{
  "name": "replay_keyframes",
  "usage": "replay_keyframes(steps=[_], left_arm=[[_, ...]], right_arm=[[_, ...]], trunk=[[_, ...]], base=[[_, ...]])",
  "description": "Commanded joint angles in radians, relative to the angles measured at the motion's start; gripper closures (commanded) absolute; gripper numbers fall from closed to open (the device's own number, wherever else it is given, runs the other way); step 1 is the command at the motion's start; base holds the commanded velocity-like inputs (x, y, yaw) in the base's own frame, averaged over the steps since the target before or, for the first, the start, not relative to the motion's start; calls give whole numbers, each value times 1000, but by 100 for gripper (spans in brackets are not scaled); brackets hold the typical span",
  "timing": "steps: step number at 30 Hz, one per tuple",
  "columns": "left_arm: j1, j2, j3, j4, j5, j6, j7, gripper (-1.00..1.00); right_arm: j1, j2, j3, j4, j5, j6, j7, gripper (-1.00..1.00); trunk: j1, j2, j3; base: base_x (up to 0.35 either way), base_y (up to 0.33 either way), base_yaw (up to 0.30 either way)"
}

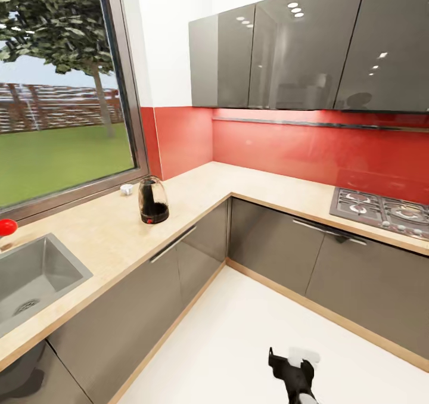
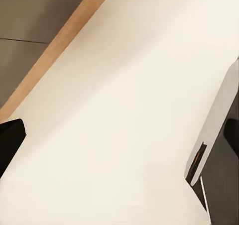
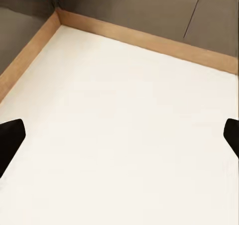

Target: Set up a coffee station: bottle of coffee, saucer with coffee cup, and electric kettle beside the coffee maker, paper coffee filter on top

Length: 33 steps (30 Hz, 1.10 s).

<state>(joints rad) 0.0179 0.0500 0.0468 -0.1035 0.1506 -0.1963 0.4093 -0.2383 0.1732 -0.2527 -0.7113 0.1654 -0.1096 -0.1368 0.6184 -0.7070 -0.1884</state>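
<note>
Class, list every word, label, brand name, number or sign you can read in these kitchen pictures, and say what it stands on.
None: no readable text shows on the electric kettle, the kitchen countertop, the hob or the wall cabinets.

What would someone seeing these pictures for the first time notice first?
Probably the bright red backsplash running along the wall under the glossy grey upper cabinets. Next, the electric kettle standing on the kitchen countertop below the big window, with the steel sink at the left. The gas hob sits at the right end.
</note>
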Motion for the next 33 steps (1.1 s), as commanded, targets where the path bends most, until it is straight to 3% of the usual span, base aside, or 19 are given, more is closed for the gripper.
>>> replay_keyframes(steps=[1,4,9,11,15,19,21,22,23,25,29,31,32,33], left_arm=[[0,1,4,-1,6,-3,-1,-100],[0,2,4,10,6,-1,0,-100],[0,3,4,24,6,0,0,-100],[0,3,4,25,6,0,0,-100],[0,1,3,34,6,-1,0,-100],[0,-1,3,40,6,-2,0,-100],[0,-2,2,42,6,-1,1,-100],[1,-2,2,43,6,1,5,-100],[2,-1,3,43,6,1,5,-100],[2,2,3,44,7,1,6,-100],[5,4,4,44,7,2,6,-100],[14,5,4,44,6,2,4,-100],[24,5,4,45,6,4,-5,-100],[25,5,4,45,5,4,-6,-100]], right_arm=[[-1,1,-4,-49,10,-2,-1,-100],[-1,1,33,-150,9,-1,-2,-100],[-23,1,240,-340,7,8,-6,-100],[-38,1,301,-391,7,23,-11,-100],[-111,1,429,-477,6,175,-94,-100],[-209,1,487,-496,3,335,-164,-100],[-291,1,502,-496,-14,397,-179,-100],[-391,1,510,-480,-86,497,-184,-100],[-410,1,511,-477,-116,532,-185,-100],[-432,1,512,-477,-159,580,-185,-100],[-440,1,505,-465,-200,598,-185,-100],[-441,1,503,-437,-249,599,-185,-100],[-441,1,501,-405,-295,598,-187,-100],[-441,1,501,-402,-297,599,-187,-100]], trunk=[[0,-1,-1],[0,-1,-1],[0,-1,-1],[0,-1,-1],[0,-1,-1],[0,-1,-1],[0,-1,-1],[0,-1,-1],[0,-1,-1],[0,-1,-1],[0,-1,-1],[0,-1,-1],[0,-1,-2],[0,-1,-3]], base=[[0,0,0],[0,0,0],[0,0,0],[0,0,0],[0,0,0],[0,0,0],[0,0,0],[0,0,0],[0,0,0],[0,0,0],[0,0,0],[0,0,0],[0,0,150],[0,0,165]])
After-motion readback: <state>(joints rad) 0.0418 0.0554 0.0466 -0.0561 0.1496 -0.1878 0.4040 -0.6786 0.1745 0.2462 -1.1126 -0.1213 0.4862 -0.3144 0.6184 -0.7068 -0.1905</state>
